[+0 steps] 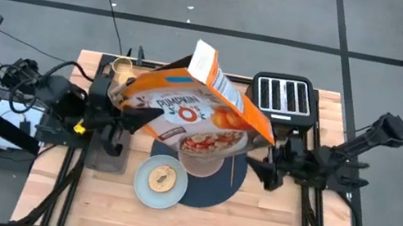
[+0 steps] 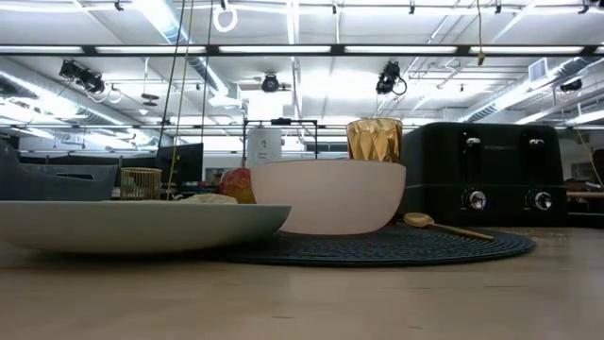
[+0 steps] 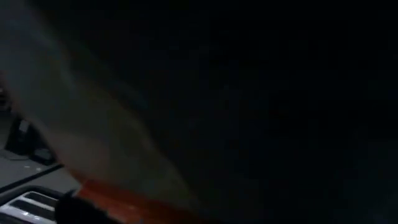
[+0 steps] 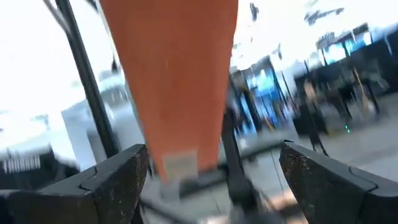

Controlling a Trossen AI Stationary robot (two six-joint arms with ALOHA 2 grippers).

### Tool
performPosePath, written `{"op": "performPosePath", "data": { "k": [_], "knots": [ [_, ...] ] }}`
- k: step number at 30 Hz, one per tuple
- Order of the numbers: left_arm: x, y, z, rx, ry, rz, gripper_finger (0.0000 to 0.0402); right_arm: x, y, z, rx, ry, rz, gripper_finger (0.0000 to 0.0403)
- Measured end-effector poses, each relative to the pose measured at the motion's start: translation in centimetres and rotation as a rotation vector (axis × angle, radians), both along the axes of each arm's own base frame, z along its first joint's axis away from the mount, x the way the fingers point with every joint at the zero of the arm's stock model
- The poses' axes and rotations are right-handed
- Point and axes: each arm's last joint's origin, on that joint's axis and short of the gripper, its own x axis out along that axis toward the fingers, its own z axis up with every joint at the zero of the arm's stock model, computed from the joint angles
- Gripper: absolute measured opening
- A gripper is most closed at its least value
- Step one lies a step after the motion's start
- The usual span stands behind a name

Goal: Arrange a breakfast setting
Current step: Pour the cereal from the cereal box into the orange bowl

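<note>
On the placemat (image 1: 213, 188), plate (image 1: 145, 186) holds bread (image 1: 164, 178); bowl (image 2: 330, 194) alongside.

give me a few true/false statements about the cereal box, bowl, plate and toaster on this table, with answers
1. The cereal box is lifted and tilted above the pinkish bowl. True.
2. The black toaster lies on its side on the placemat. False: it stands upright, off the round dark-blue placemat.
3. The pale-blue plate holds a bagel-like bread. True.
4. The right gripper is shut. False: its fingers are spread, with the box between them.
5. The gold spoon sits inside the bowl. False: it lies on the placemat beside it.
</note>
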Motion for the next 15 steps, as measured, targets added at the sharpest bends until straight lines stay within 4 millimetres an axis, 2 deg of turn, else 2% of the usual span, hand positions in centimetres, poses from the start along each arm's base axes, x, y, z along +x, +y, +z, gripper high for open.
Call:
{"op": "performPosePath", "data": {
  "k": [3,8,15],
  "knots": [
    [0.2,0.0,-0.2,-0.013,0.012,0.005,0.0006,0.6,-1.1,0.0,0.004,-0.129,0.018,0.0367],
    [0.3,0.2,-0.2,-0.014,0.018,0.01,0.0006,0.6,-1.6,1.4,-0.06,-0.269,0.019,0.0364],
    [0.3,0.1,-0.2,-0.021,0.013,0.009,0.0006,1.4,-2.2,2.3,-0.136,-0.255,-0.05,0.0363]
  ]
}}
